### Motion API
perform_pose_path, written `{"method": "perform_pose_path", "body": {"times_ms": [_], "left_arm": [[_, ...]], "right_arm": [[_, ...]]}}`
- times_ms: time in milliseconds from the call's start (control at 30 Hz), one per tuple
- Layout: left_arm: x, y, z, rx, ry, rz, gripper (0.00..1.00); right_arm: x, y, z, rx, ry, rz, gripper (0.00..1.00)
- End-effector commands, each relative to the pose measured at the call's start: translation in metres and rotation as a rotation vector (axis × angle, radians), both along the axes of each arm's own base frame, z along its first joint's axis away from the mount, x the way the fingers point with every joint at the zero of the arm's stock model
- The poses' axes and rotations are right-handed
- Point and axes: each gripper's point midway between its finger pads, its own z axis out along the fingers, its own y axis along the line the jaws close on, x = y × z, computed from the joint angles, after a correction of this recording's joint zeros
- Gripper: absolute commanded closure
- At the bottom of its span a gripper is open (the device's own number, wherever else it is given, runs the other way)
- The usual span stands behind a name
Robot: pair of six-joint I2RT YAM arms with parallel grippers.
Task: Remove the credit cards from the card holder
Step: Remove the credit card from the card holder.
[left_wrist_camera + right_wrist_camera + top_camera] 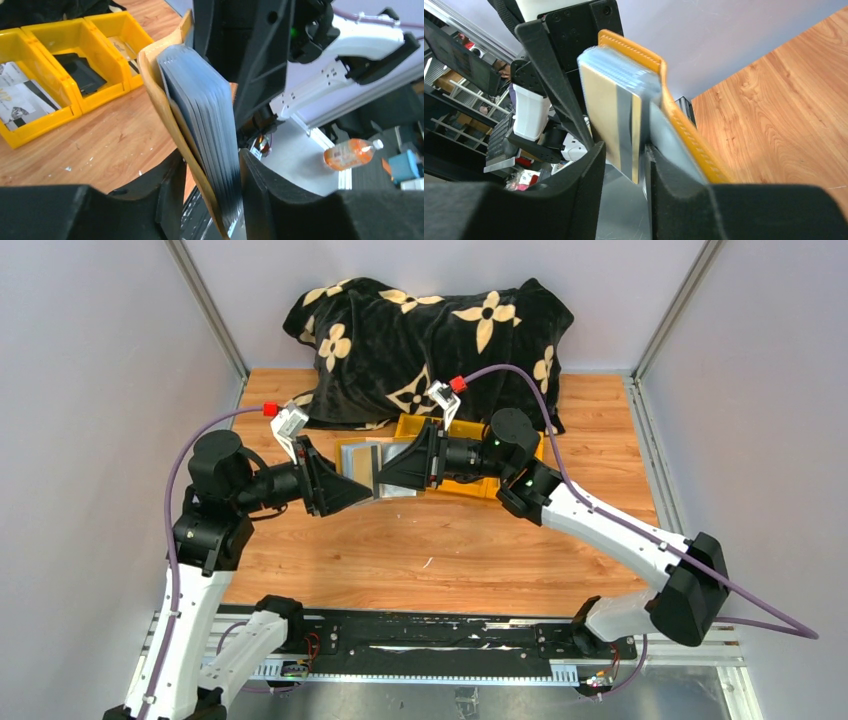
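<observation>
The card holder [358, 458] hangs above the table between my two grippers. In the left wrist view its mustard flap [150, 65] and blue-grey accordion pockets [200, 100] stand tilted between my left gripper [212, 175] fingers, which are shut on it. In the right wrist view my right gripper [624, 160] straddles a gold card with a dark stripe in the holder's outer pocket, and the flap [674, 115] runs outside one finger. I cannot tell whether those jaws press it. Both grippers [368, 492] [382, 480] meet tip to tip. No credit cards show apart from the pockets.
Yellow bins [75, 107] stand just behind the holder, one with a black item [82, 72], one with printed papers [20, 95]. A black flowered blanket [430, 330] lies at the back. Bare wood [430, 550] lies in front.
</observation>
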Motion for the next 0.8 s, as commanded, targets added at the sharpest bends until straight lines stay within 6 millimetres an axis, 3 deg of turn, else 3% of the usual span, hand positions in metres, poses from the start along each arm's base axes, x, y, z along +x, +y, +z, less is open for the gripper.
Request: {"method": "perform_pose_path", "body": {"times_ms": [0,400,633,767], "left_arm": [[-0.038,-0.014,0.025,-0.104,-0.04,-0.218,0.53],[-0.061,-0.014,0.038,-0.128,-0.083,-0.322,0.59],[-0.068,-0.013,0.044,-0.118,-0.115,-0.349,0.85],[-0.068,-0.013,0.045,-0.114,-0.111,-0.346,0.93]], "right_arm": [[-0.007,0.014,0.007,0.039,0.011,0.027,0.64],[-0.017,0.007,0.012,0.072,0.011,0.055,0.82],[-0.031,-0.001,0.002,0.044,0.008,0.107,0.69],[-0.041,-0.002,0.003,0.058,0.027,0.177,0.7]]}}
